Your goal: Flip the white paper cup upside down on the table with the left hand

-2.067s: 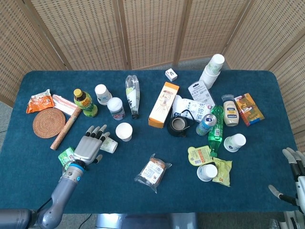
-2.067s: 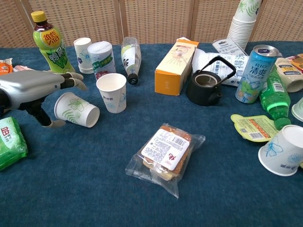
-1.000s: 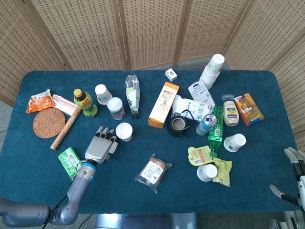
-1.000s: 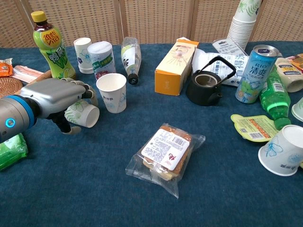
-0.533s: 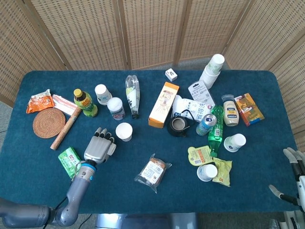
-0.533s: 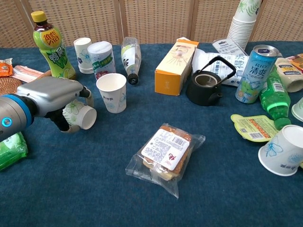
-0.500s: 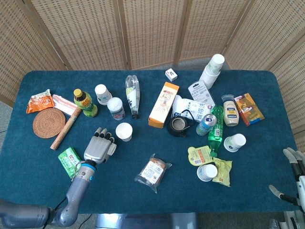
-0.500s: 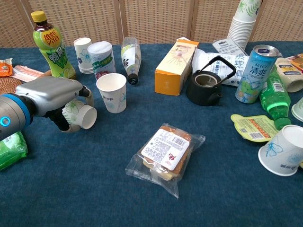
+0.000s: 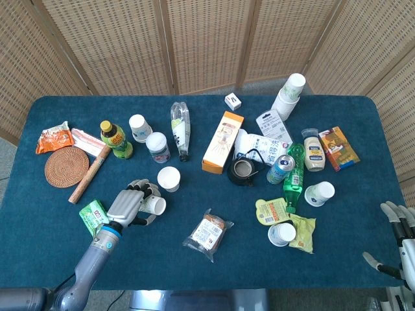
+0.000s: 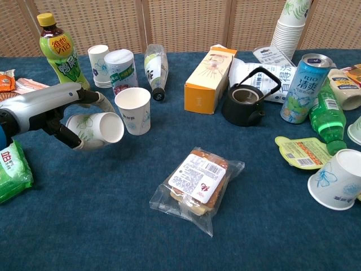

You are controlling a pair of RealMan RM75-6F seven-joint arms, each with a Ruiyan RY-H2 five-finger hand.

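My left hand [image 10: 48, 113] grips a white paper cup with a green leaf print [image 10: 97, 129]. The cup is on its side, mouth facing right, low over the blue tablecloth. From the head view the same left hand [image 9: 125, 206] wraps the cup [image 9: 155, 205] from the left, near the table's front left. My right hand [image 9: 397, 245] sits off the table's front right corner, fingers apart and holding nothing.
An upright white cup [image 10: 133, 110] stands just right of the held one. A green tea bottle [image 10: 59, 49] and more cups [image 10: 99, 65] are behind. A green packet [image 10: 12, 169] lies to the left, a wrapped snack [image 10: 197, 183] to the right.
My left hand closed around the fallen leaf-print cup and pulled back toward the near edge with it. The cup's mouth has swung more to the right. The right hand has hardly moved.
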